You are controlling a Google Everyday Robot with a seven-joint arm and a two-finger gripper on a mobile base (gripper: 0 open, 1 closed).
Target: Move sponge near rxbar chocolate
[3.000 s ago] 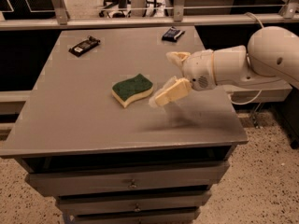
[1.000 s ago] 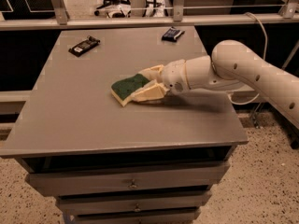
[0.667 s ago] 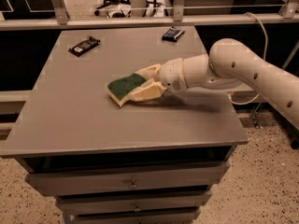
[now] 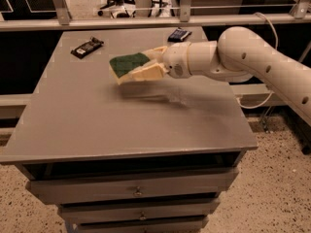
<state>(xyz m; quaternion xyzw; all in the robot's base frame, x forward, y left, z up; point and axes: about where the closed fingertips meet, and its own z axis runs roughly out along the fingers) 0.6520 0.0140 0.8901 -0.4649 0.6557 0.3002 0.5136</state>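
The sponge [image 4: 127, 64], dark green on top with a pale yellow body, is held off the grey table [image 4: 97, 125], with its shadow on the tabletop below. My gripper [image 4: 146, 64] reaches in from the right and is shut on the sponge's right end. The rxbar chocolate [image 4: 87, 47], a flat black wrapper, lies at the table's far left, up and to the left of the sponge.
A dark blue wrapped bar [image 4: 179, 34] lies at the table's far edge, just behind my arm. The table has drawers [image 4: 138, 191] below its front edge. A rail [image 4: 146, 21] runs behind the table.
My gripper closed on the sponge and lifted it off the table, carrying it up and toward the far left.
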